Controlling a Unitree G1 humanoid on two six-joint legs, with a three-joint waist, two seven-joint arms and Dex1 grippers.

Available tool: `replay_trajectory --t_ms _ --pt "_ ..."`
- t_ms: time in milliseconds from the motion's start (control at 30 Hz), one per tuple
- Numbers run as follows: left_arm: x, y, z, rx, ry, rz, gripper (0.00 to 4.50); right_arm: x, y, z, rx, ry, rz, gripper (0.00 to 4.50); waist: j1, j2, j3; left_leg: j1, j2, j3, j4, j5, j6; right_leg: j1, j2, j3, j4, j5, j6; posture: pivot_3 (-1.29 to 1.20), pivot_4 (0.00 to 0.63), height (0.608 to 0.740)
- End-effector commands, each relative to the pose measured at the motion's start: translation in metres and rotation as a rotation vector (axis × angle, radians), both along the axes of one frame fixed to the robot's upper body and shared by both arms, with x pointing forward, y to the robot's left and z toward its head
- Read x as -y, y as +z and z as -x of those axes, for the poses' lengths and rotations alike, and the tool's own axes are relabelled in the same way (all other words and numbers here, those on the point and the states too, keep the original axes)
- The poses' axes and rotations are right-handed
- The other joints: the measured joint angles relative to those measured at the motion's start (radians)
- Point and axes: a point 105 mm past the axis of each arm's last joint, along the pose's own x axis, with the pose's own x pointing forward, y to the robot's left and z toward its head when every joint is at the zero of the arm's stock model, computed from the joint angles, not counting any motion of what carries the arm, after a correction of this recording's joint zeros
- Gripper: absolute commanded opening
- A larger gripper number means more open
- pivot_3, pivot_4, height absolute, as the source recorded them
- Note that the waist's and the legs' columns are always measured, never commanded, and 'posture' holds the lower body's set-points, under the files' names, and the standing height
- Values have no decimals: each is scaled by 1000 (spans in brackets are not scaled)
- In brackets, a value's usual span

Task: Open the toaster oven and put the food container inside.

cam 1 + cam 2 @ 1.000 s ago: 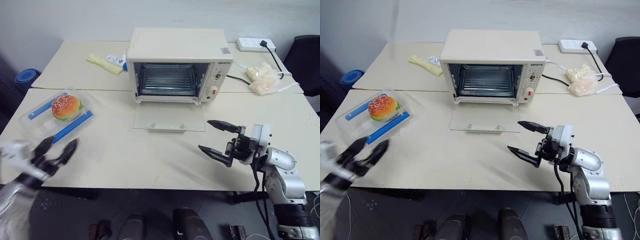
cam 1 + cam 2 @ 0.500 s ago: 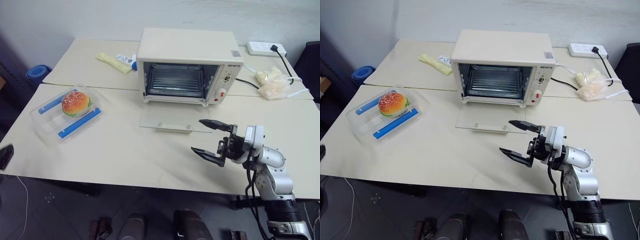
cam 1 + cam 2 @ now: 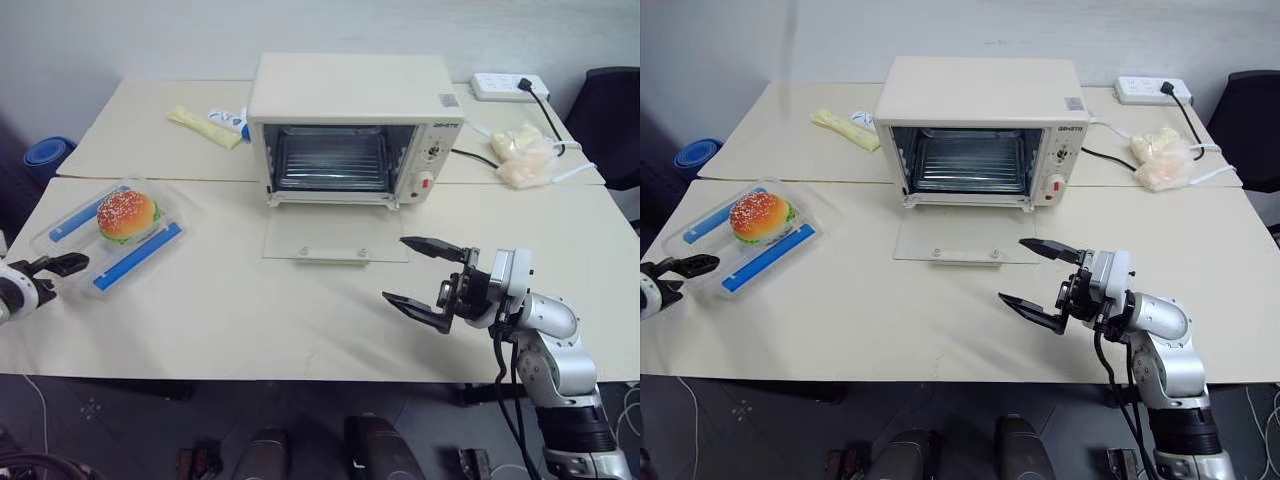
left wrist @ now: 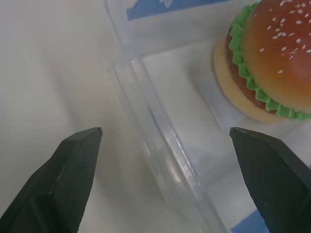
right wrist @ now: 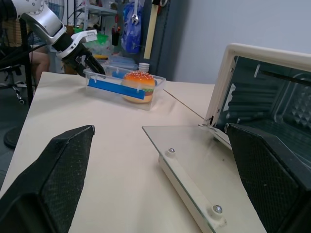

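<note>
- Left wrist view has the left gripper (image 4: 160,170) with its two black fingers spread wide, empty, straddling the near corner wall of the food container (image 4: 194,145).
- Right gripper (image 3: 428,277) hangs spread and empty at about 5 o'clock from the toaster oven (image 3: 350,125), just past the front edge of its glass door (image 3: 335,238), which lies flat open on the table (image 3: 250,310).
- Food container sits at roughly 8 o'clock from the oven, well apart from it, near the table's left edge.
- It is a clear, thin-walled rectangular box with blue clip strips, a toy hamburger (image 3: 125,214) inside.
- Likely light, somewhat flexible and slick; gripping across a short end wall or rim looks safest, without squeezing hard.
</note>
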Motion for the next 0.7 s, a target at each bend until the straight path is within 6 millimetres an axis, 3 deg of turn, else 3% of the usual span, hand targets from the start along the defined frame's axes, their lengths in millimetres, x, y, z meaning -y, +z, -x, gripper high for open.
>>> replay_trajectory --t_ms 33,233,400,700 --pt "-7 11 -3 29 10 -29 3657 1 8 4 36 -25 6 4500 1 0 0 0 0 0 0 0 0 0 0 0 0 0 0 0 150 740" --pt "-24 15 1 34 67 -120 1748 6 4 5 48 -83 25 4500 2 0 0 0 0 1 1 0 0 0 0 0 1 0 0 0 150 740" --pt "-14 21 -2 74 32 -109 232 9 1 5 49 -92 43 4500 3 0 0 0 0 1 1 0 0 0 0 1 1 0 0 0 150 740" --pt "63 52 -18 188 -270 -83 186 16 -7 4 36 -135 62 4500 6 -3 0 -1 0 0 2 0 0 0 0 0 1 0 0 0 150 740"
